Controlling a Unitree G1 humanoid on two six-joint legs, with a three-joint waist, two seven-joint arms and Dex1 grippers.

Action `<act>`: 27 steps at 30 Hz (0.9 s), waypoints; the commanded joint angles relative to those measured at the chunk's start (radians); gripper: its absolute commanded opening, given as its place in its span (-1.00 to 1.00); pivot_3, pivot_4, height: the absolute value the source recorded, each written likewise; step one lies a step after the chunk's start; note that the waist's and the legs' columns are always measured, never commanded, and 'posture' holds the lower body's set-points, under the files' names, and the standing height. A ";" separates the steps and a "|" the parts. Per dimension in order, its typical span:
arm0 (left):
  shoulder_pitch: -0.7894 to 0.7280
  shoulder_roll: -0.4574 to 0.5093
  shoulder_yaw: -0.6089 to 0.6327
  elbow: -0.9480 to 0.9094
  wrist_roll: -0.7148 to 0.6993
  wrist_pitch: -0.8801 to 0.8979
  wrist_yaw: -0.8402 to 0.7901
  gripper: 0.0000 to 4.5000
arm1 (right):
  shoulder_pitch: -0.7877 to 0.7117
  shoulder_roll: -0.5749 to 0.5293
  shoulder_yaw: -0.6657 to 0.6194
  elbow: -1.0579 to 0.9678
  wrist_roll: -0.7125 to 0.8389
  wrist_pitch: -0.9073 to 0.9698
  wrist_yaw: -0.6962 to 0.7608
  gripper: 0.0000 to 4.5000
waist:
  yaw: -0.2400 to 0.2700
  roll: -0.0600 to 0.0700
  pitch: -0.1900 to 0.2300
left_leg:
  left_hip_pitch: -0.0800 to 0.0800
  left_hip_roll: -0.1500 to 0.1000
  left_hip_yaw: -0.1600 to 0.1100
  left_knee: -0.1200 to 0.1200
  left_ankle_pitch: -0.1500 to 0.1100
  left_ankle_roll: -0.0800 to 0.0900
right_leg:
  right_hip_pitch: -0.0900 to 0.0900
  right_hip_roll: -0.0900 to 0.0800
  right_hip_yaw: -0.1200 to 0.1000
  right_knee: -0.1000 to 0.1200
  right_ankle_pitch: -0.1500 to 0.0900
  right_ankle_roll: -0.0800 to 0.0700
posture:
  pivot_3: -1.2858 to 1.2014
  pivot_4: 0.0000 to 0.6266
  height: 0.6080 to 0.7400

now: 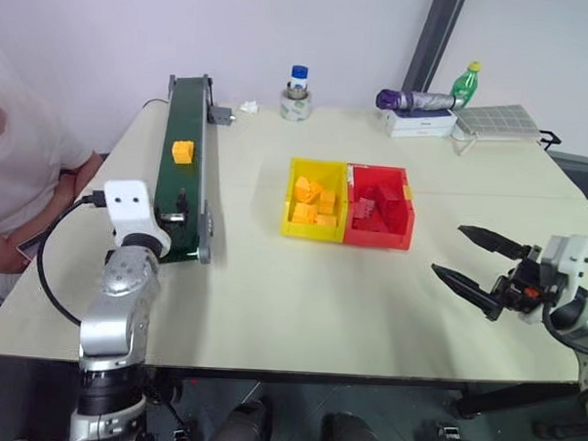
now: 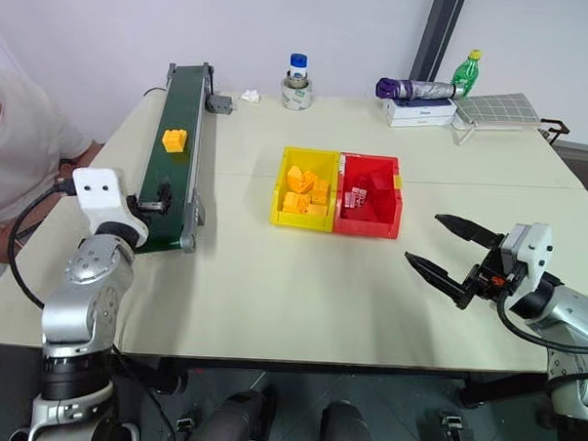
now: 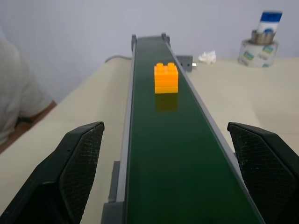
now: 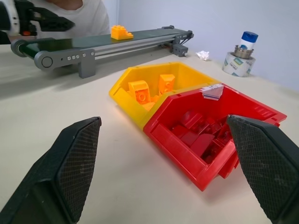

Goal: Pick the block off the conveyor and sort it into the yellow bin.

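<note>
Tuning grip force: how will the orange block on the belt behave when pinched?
The block looks like rigid moulded plastic, so probably stiff and light. Its flat sides should suit a pinch, though the glossy surface may slip. It sits flat and squat on the conveyor, so it should slide rather than roll.

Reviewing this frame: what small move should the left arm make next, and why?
Probably ease the left end effector forward along the long dark green conveyor belt until its open fingers straddle the small yellow-orange studded plastic block. The block sits untouched farther up the belt, centred ahead of the open fingers, and the bright yellow plastic bin already holds similar bricks.
</note>
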 commanded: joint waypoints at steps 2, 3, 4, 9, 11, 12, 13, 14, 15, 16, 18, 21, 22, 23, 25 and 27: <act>-0.103 0.038 0.027 0.045 -0.015 0.049 -0.009 0.99 | 0.012 0.000 -0.018 -0.051 0.011 -0.001 -0.006 1.00 | 0.001 0.000 0.000 | 0.000 0.000 0.000 0.000 0.000 0.000 | 0.000 0.000 0.000 0.000 0.000 0.000 | 0.03 -0.52 1.00; -0.121 0.049 0.025 0.062 -0.016 0.054 -0.019 0.99 | 0.016 0.000 -0.019 -0.054 0.012 0.000 -0.008 1.00 | 0.000 0.000 0.000 | 0.000 0.000 0.000 0.000 0.000 0.000 | 0.000 0.000 0.000 0.000 0.000 0.000 | 0.03 -0.52 1.00; -0.141 0.059 0.023 0.086 -0.023 0.059 -0.035 0.99 | 0.019 0.000 -0.020 -0.056 0.012 0.000 -0.009 1.00 | 0.000 0.000 0.000 | 0.000 0.000 0.000 0.000 0.000 0.000 | 0.000 0.000 0.000 0.000 0.000 0.000 | 0.03 -0.52 1.00; -0.228 0.099 0.033 0.214 -0.039 0.054 -0.068 0.99 | 0.030 0.000 -0.021 -0.066 0.014 0.003 -0.016 1.00 | -0.001 0.000 0.000 | 0.000 0.000 0.000 0.000 0.000 0.000 | 0.000 0.000 0.000 0.001 0.000 0.000 | 0.03 -0.52 1.00; -0.256 0.113 0.019 0.259 -0.027 0.052 -0.072 0.99 | 0.033 -0.001 -0.022 -0.068 0.014 0.005 -0.018 1.00 | -0.001 0.000 0.000 | 0.000 0.000 0.000 0.000 0.000 0.000 | 0.000 0.000 0.000 0.001 0.000 0.000 | 0.03 -0.52 1.00; -0.263 0.117 0.013 0.269 -0.025 0.052 -0.073 0.99 | 0.036 -0.001 -0.023 -0.070 0.014 0.006 -0.018 1.00 | -0.001 0.000 0.000 | 0.000 0.000 0.000 0.000 0.000 0.000 | -0.001 0.000 0.000 0.001 0.000 0.000 | 0.03 -0.52 1.00; -0.270 0.119 0.002 0.279 -0.023 0.053 -0.077 0.99 | 0.036 -0.001 -0.022 -0.071 0.014 0.007 -0.019 1.00 | -0.001 0.000 0.000 | 0.000 0.000 0.000 0.000 0.000 0.000 | 0.000 0.000 0.000 0.001 0.000 0.001 | 0.03 -0.52 1.00; -0.272 0.120 -0.004 0.281 -0.023 0.056 -0.079 0.99 | 0.040 -0.001 -0.023 -0.074 0.014 0.007 -0.020 1.00 | -0.001 0.000 0.000 | 0.000 0.000 0.000 0.000 0.000 0.000 | -0.001 0.000 0.000 0.001 0.000 0.001 | 0.03 -0.52 1.00; -0.277 0.118 -0.009 0.288 -0.021 0.060 -0.078 0.99 | 0.043 -0.002 -0.024 -0.076 0.015 0.008 -0.020 1.00 | -0.001 0.000 0.000 | 0.000 0.000 0.000 0.000 0.000 0.000 | -0.001 0.000 0.000 0.001 0.000 0.001 | 0.03 -0.52 1.00; -0.282 0.114 -0.009 0.296 -0.018 0.063 -0.071 0.99 | 0.046 -0.002 -0.025 -0.076 0.014 0.009 -0.019 1.00 | -0.001 0.000 0.000 | 0.000 0.000 0.000 0.000 0.000 0.000 | 0.000 0.000 0.000 0.001 0.000 0.001 | 0.03 -0.52 1.00; -0.286 0.106 -0.002 0.298 -0.019 0.069 -0.059 0.99 | 0.054 -0.003 -0.029 -0.081 0.015 0.009 -0.017 1.00 | 0.000 0.000 0.000 | 0.000 0.000 0.000 0.000 0.000 0.000 | 0.000 0.000 0.000 0.001 0.000 0.001 | 0.03 -0.52 1.00; -0.282 0.101 -0.003 0.306 -0.016 0.074 -0.053 0.99 | 0.060 -0.008 -0.036 -0.082 0.016 0.013 -0.016 1.00 | -0.001 0.000 0.000 | 0.000 0.000 0.000 0.000 0.000 0.000 | 0.000 0.000 0.000 0.001 0.000 0.001 | 0.03 -0.52 1.00; -0.277 0.101 -0.007 0.305 -0.018 0.078 -0.057 0.99 | 0.063 -0.008 -0.038 -0.084 0.017 0.013 -0.016 1.00 | -0.001 0.000 0.000 | 0.000 0.000 0.000 0.001 0.000 0.000 | 0.000 0.000 0.000 0.001 0.000 0.001 | 0.03 -0.52 1.00; -0.269 0.101 -0.014 0.301 -0.019 0.085 -0.064 0.99 | 0.067 -0.008 -0.040 -0.087 0.018 0.015 -0.016 1.00 | -0.001 0.000 0.000 | 0.000 0.000 0.000 0.001 0.000 0.000 | 0.000 0.000 0.000 0.001 0.000 0.001 | 0.03 -0.52 1.00; -0.254 0.092 -0.013 0.295 -0.030 0.106 -0.071 0.88 | 0.074 -0.007 -0.043 -0.094 0.021 0.016 -0.017 1.00 | -0.001 0.000 0.000 | 0.000 0.000 0.000 0.001 0.000 0.000 | 0.000 0.000 0.000 0.001 0.000 0.001 | 0.03 -0.52 1.00; -0.247 0.078 -0.008 0.283 -0.040 0.109 -0.071 0.59 | 0.075 -0.007 -0.043 -0.096 0.022 0.020 -0.019 1.00 | -0.001 0.000 0.000 | 0.000 0.000 0.000 0.001 0.000 0.000 | 0.000 0.000 0.000 0.001 0.000 0.001 | 0.03 -0.52 1.00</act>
